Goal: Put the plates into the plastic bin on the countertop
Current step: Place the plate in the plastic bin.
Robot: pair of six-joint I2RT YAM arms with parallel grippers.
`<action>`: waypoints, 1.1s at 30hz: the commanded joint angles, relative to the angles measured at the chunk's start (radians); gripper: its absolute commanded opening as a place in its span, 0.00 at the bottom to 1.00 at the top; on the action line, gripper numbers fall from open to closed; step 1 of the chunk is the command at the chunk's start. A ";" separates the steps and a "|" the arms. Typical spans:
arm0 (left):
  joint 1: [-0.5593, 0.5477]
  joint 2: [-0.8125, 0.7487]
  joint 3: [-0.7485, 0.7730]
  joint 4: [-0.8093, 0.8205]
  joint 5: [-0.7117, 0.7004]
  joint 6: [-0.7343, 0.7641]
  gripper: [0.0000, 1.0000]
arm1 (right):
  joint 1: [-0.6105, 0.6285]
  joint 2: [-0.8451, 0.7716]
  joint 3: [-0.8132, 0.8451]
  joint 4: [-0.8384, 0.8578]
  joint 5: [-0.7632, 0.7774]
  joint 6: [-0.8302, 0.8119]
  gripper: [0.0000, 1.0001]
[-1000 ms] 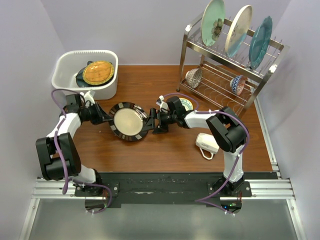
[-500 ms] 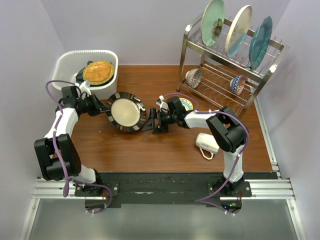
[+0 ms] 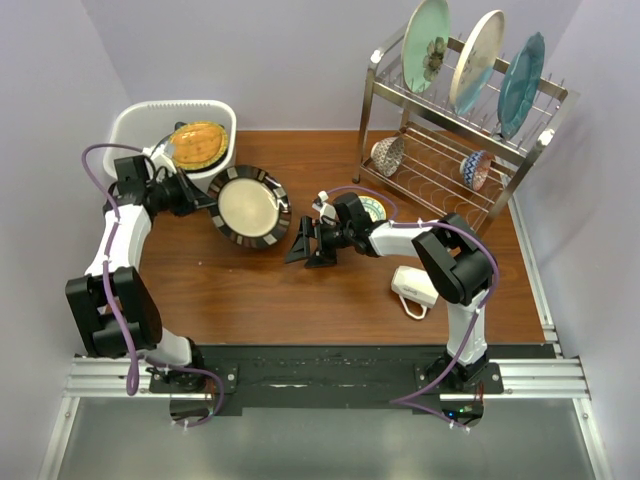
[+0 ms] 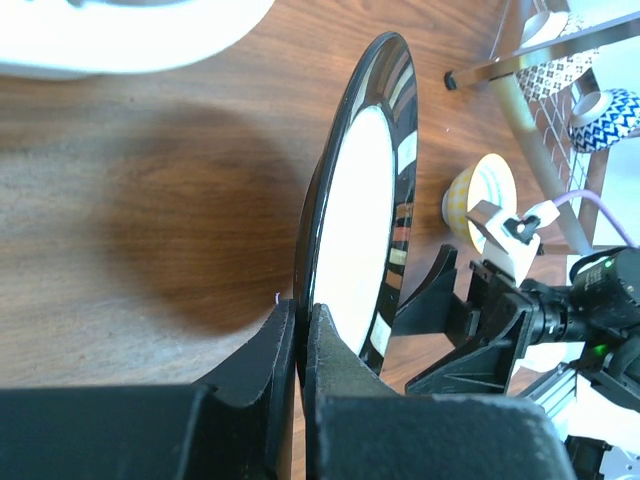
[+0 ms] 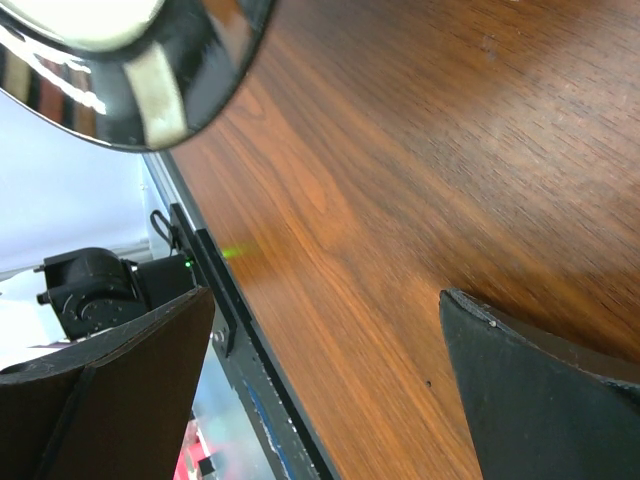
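My left gripper is shut on the rim of a black-rimmed plate with a cream centre. It holds the plate tilted above the countertop, just right of the white plastic bin. An orange-yellow plate lies in the bin on top of a dark one. My right gripper stands open and empty over bare wood, right of the held plate. Three more plates, pale green, cream and teal, stand upright in the rack.
A steel wire dish rack fills the back right, with two patterned bowls on its lower shelf. A white mug lies by the right arm. A small yellow cup sits behind the right wrist.
My left arm has carried the black-rimmed plate up and to the left, away from the right gripper and towards the bin. The right gripper has stayed open in place.
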 commanded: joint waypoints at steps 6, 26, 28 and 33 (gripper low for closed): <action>0.006 0.009 0.142 0.093 0.111 -0.101 0.00 | 0.006 -0.025 0.012 0.025 -0.013 -0.009 0.99; 0.011 0.095 0.246 0.254 0.078 -0.260 0.00 | 0.006 -0.021 0.014 0.022 -0.013 -0.012 0.98; 0.012 0.099 0.257 0.261 0.070 -0.268 0.00 | 0.006 -0.019 0.014 0.022 -0.013 -0.014 0.99; 0.018 0.110 0.268 0.291 0.056 -0.291 0.00 | 0.006 -0.021 0.015 0.021 -0.015 -0.015 0.98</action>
